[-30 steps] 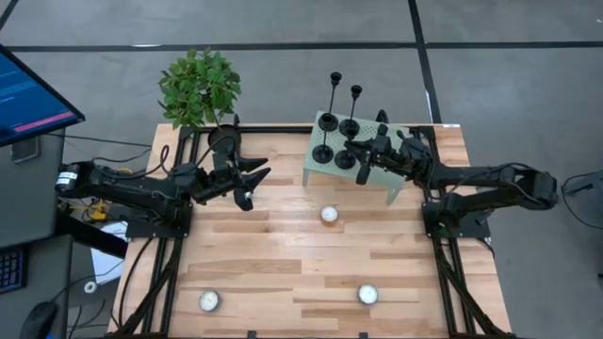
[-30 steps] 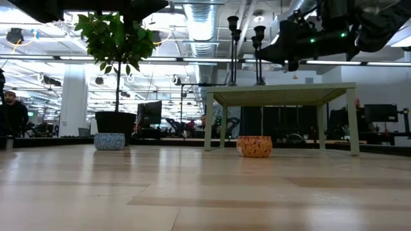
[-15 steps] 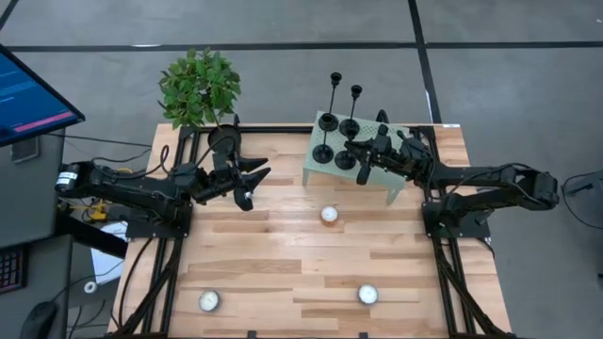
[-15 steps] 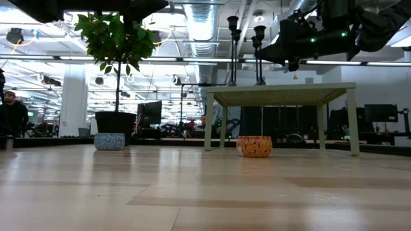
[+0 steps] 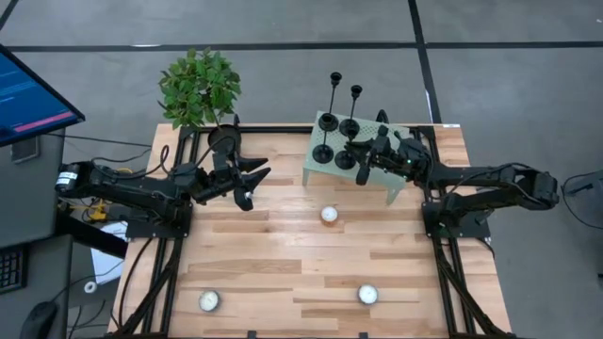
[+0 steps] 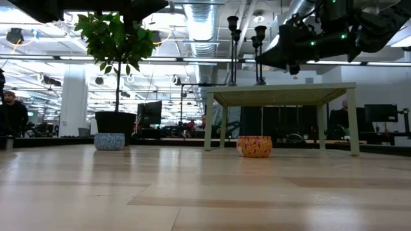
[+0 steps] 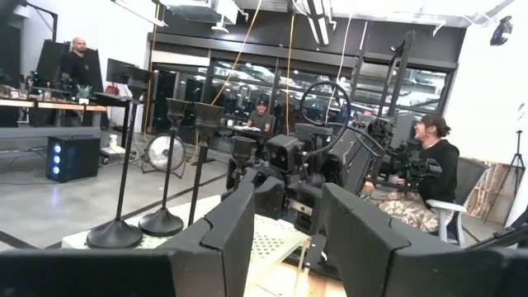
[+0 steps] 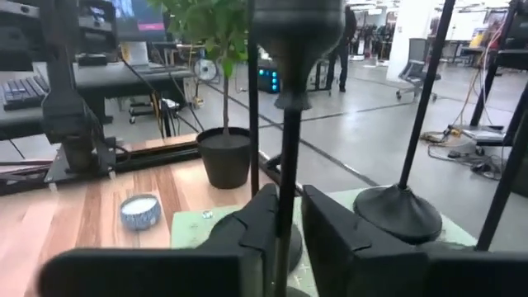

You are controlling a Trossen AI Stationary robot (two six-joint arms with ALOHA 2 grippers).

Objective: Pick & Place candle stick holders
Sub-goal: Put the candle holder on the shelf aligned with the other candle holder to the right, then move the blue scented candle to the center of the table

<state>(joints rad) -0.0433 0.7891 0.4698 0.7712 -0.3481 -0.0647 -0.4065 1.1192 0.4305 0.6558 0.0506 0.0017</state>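
The right hand (image 5: 362,156) sits over the small green table (image 5: 392,132), its fingers (image 8: 330,227) narrowly parted around a candle stick holder (image 8: 285,124) stem (three others stand alongside). The left hand (image 5: 247,185) waits partly open near the plant pot (image 5: 222,138).

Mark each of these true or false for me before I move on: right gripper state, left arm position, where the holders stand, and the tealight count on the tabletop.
1. The right gripper has a candle stick holder's stem between its fingers. True.
2. The left gripper is over the small green table. False: it hangs over the bare wooden tabletop, near the potted plant.
3. All the candle stick holders stand on the small green table. True.
4. Five tealights lie on the wooden tabletop. False: the high view shows three.
5. The potted plant stands on the small green table. False: it stands at the tabletop's far left corner.
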